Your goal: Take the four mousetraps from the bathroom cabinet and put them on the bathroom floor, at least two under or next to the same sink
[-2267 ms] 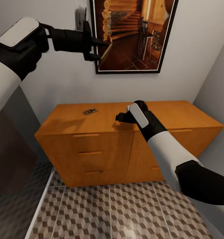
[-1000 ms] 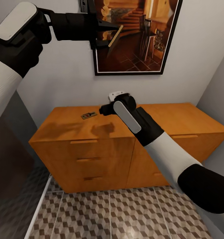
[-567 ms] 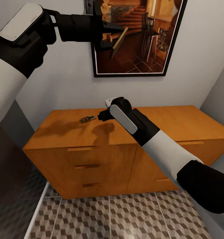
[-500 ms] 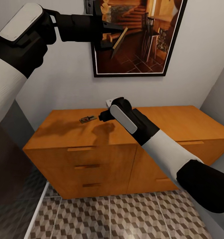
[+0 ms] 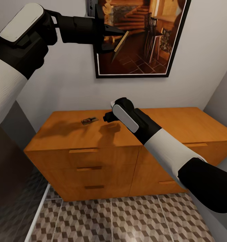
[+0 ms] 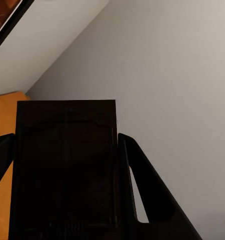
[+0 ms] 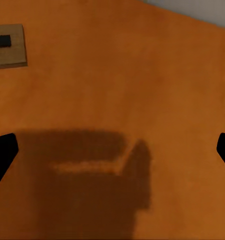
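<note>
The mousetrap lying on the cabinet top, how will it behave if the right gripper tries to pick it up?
The mousetrap looks flat and thin, so probably light and stiff. Lying flush on the smooth cabinet, it may slide.

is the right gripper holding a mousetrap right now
No, the right gripper hangs open over the bare top of the cabinet, and the mousetrap lies apart from it on the wood.

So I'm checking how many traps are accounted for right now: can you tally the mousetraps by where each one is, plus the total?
Mousetraps lying on top of the cabinet: 1
Mousetraps held between the left gripper fingers, up in front of the framed picture: 1
Total in view: 2
</note>
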You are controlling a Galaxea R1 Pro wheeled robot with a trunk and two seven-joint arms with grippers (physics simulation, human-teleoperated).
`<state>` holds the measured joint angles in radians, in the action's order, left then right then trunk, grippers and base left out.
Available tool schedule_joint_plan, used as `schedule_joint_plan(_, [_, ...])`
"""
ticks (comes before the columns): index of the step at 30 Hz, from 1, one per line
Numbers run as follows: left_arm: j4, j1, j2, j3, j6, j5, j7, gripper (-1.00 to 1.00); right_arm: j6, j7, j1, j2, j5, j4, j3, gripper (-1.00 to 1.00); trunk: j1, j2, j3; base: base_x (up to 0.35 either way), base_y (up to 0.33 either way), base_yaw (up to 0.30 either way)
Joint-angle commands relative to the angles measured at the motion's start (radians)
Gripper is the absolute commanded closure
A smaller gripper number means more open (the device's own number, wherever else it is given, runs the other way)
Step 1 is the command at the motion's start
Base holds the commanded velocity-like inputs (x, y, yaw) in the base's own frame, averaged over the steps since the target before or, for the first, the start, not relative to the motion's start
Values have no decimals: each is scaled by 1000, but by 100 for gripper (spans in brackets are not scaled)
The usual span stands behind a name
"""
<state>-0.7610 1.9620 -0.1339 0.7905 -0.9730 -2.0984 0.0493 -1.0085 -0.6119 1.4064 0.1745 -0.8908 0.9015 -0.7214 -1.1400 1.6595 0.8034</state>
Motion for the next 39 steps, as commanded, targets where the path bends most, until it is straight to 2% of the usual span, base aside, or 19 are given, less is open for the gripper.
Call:
schedule_joint_plan(1, [-1,1,-1,4,0,-9,5,100,-1,-11,1,0,-10,1,-2,-100,0,0,1,0,0,189])
schedule_joint_plan(14, [0,1,11,4,0,-8,6,100,-1,-11,1,0,-8,5,-1,-100,0,0,1,0,0,268])
schedule_joint_plan(22, [-1,-2,16,4,0,-8,6,100,-1,-10,1,0,-16,42,-1,-100,0,0,1,0,0,284])
schedule_joint_plan(34, [3,-5,48,4,4,-6,7,100,-2,-5,1,0,-18,65,-4,-100,0,0,1,0,0,284])
schedule_joint_plan(39, [2,-5,53,4,5,-6,7,100,-3,-5,1,0,-19,82,-5,-100,0,0,1,0,0,284])
